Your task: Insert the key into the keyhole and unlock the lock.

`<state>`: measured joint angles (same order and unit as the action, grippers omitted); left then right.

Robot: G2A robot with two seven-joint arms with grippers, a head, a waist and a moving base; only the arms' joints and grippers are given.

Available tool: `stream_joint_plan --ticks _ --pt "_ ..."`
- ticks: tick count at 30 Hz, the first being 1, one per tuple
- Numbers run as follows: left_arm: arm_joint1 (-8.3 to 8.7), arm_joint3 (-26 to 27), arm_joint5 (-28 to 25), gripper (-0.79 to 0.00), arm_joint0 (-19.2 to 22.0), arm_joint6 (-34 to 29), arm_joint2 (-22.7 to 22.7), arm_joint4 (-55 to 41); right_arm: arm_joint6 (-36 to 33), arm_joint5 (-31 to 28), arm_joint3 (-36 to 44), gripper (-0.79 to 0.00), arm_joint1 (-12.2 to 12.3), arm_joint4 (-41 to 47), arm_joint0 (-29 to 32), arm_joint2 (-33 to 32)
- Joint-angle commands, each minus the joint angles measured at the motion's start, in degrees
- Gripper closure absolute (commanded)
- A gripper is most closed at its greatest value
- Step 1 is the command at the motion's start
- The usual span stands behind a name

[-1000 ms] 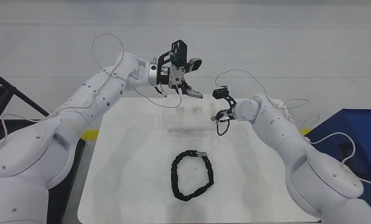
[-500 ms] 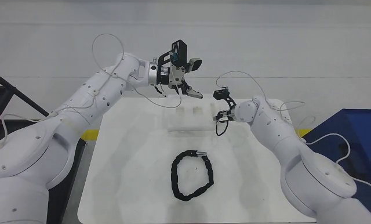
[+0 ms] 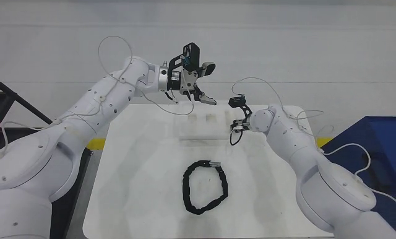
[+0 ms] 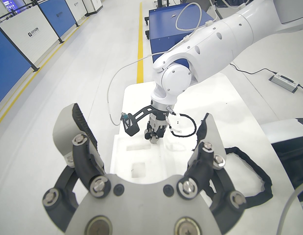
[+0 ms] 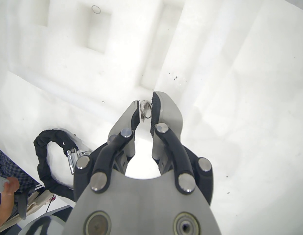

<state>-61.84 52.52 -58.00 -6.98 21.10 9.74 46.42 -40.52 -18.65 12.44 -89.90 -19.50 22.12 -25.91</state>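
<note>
The right gripper (image 5: 146,110) is pinching the key (image 5: 143,110) and its ring, with the jaws nearly closed, just above a white foam block (image 5: 122,57) with rectangular pockets. The left gripper (image 4: 141,118) is hanging wide open, holding nothing. The black chain lock (image 3: 205,187) is lying coiled on the white table (image 3: 136,189). On the floor a yellow line (image 4: 140,50) is running past blue partitions (image 4: 64,9).

silver key (image 5: 143,110) pinched in right hand (image 5: 145,104), black chain lock (image 3: 186,191) coiled on table (image 3: 136,195)

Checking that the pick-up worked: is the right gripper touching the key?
Touching. The right wrist view shows the key and its ring pinched between the two pads of the right gripper, with no gap at either pad.
</note>
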Motion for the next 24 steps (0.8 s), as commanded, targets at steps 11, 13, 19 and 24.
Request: stream_joint_plan --ticks 11,13,19,24 --pt "0.0 0.01 0.0 -0.785 0.0 -0.01 0.0 -0.02 -0.17 1.6 -0.84 0.0 -0.85 -1.14 -0.04 -0.82" --pt "0.0 0.01 0.0 -0.785 0.0 -0.01 0.0 -0.02 0.02 1.97 -0.78 0.0 -0.95 -1.62 -0.18 -0.86" --pt "0.0 0.01 0.0 -0.785 0.0 -0.01 0.0 -0.02 1.06 2.2 -0.43 0.0 -0.99 -3.32 -0.17 -0.92" --pt "0.0 0.01 0.0 -0.785 0.0 -0.01 0.0 -0.02 2.98 0.98 -0.07 0.0 -0.62 -4.05 0.19 -1.41"
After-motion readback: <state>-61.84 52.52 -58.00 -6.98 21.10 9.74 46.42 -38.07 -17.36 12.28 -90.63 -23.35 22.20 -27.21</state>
